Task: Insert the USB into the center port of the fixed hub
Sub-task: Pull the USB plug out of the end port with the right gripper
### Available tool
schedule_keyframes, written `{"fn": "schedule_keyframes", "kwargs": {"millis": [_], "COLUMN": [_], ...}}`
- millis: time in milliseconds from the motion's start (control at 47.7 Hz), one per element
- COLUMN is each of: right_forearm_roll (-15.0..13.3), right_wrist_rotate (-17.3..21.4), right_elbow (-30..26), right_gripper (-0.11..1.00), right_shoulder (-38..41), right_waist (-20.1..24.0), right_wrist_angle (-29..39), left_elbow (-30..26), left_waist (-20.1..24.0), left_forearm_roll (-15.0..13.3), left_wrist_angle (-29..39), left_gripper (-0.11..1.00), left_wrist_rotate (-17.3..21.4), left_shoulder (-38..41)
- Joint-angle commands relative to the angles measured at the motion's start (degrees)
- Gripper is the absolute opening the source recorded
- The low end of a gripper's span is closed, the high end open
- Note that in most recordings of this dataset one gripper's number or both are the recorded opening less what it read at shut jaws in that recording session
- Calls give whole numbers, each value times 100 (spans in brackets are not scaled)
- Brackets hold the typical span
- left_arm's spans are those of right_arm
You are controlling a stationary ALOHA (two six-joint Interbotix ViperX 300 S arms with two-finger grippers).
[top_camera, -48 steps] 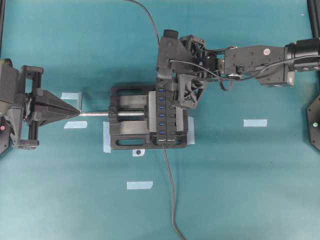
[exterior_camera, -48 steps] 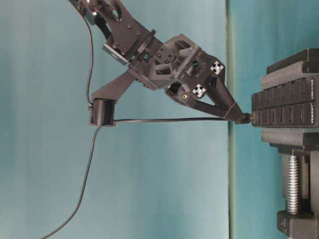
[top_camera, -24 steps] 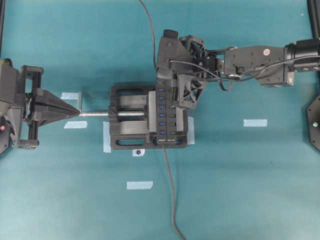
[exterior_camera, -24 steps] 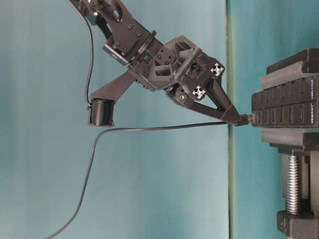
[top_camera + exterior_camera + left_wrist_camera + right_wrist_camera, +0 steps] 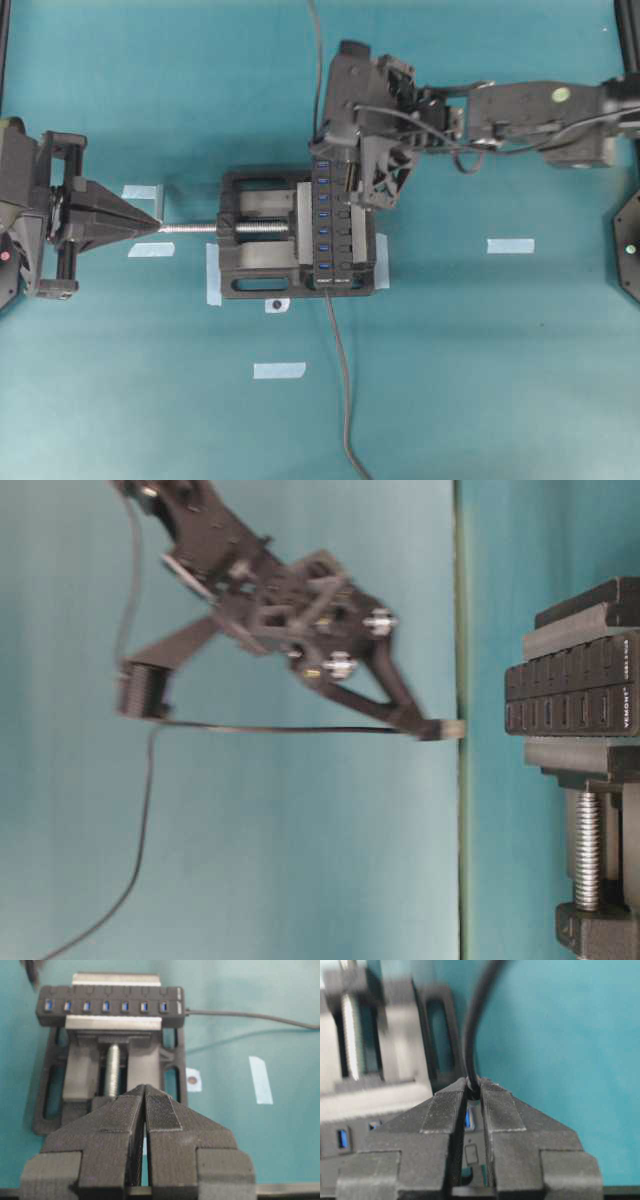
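My right gripper (image 5: 425, 727) is shut on the USB (image 5: 446, 730), whose thin black cable (image 5: 280, 728) trails back from it. The plug hangs a clear gap away from the fixed hub (image 5: 570, 695), level with the hub's end. In the right wrist view the plug (image 5: 474, 1088) is pinched at the fingertips (image 5: 497, 1105) over an end blue slot. From overhead the right gripper (image 5: 335, 165) hovers at the hub's (image 5: 332, 225) far end. The center port (image 5: 105, 1006) stands bare. My left gripper (image 5: 140, 222) is shut and empty, pointing at the vise screw.
The hub is clamped in a black vise (image 5: 262, 235) with a silver screw (image 5: 195, 228). The hub's power lead (image 5: 340, 380) runs toward the near edge. Pale tape strips (image 5: 510, 245) mark the teal table.
The right gripper closed tighter on the plug and drew back from the hub, still blurred by motion. The plug tip that touched the hub's end now hangs apart from it. The left arm stayed still.
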Motion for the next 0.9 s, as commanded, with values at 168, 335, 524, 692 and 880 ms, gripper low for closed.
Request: {"fn": "schedule_keyframes", "kwargs": {"millis": [168, 335, 524, 692, 880], "right_forearm_roll": [18, 26, 18, 26, 26], "right_wrist_rotate": [44, 44, 53, 53, 53], "right_elbow": [-26, 0, 18, 26, 44], "right_gripper": [9, 9, 9, 8, 8], "right_shoulder": [-554, -642, -642, -642, -642], "right_waist": [105, 132, 141, 141, 167], "right_wrist_angle": [-18, -18, -35, -35, -35], "left_elbow": [-149, -149, -149, -149, -149], "left_waist": [9, 9, 9, 9, 9], "left_forearm_roll": [9, 18, 9, 9, 18], "left_wrist_angle": [-26, -26, -26, -26, -26], "left_gripper": [0, 0, 0, 0, 0], "left_wrist_rotate": [-9, -9, -9, -18, -18], "left_shoulder": [9, 9, 9, 9, 9]}}
